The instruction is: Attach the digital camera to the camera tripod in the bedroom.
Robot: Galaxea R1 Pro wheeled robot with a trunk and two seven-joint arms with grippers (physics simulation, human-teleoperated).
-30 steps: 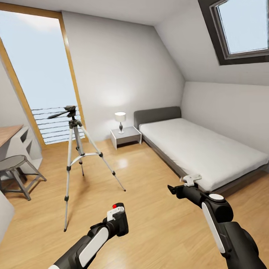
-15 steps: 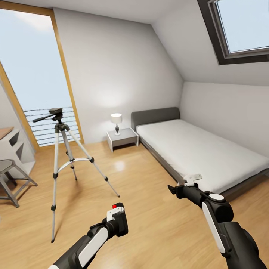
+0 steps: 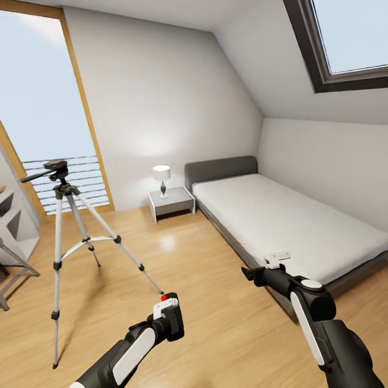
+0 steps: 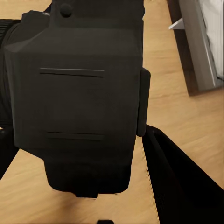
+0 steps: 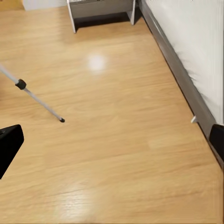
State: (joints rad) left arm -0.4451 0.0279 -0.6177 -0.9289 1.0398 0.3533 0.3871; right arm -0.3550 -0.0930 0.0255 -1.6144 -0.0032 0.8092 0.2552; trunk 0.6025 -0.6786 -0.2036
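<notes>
The camera tripod point(image 3: 64, 237) stands on the wood floor at the left of the head view, silver legs spread, black head point(image 3: 54, 168) with its pan handle pointing left. One of its leg tips point(image 5: 61, 120) appears in the right wrist view. My left gripper point(image 3: 166, 310) is low in the middle, shut on the digital camera point(image 4: 79, 93), whose black body sits between the dark fingers point(image 4: 179, 179). The camera's red button point(image 3: 164, 297) peeks above the gripper. My right gripper point(image 3: 249, 273) hangs open over bare floor near the bed's edge, its fingertips point(image 5: 10, 142) wide apart.
A grey-framed bed point(image 3: 291, 215) fills the right side. A white nightstand point(image 3: 171, 202) with a lamp point(image 3: 161, 175) stands by its head. The tall window point(image 3: 37, 108) is behind the tripod. Stool legs point(image 3: 12, 267) and a white shelf point(image 3: 13, 221) are at the left edge.
The whole picture has shifted left, so the camera has turned right. Tripod, stool and shelf now sit further left in view. Both arms hold the same pose.
</notes>
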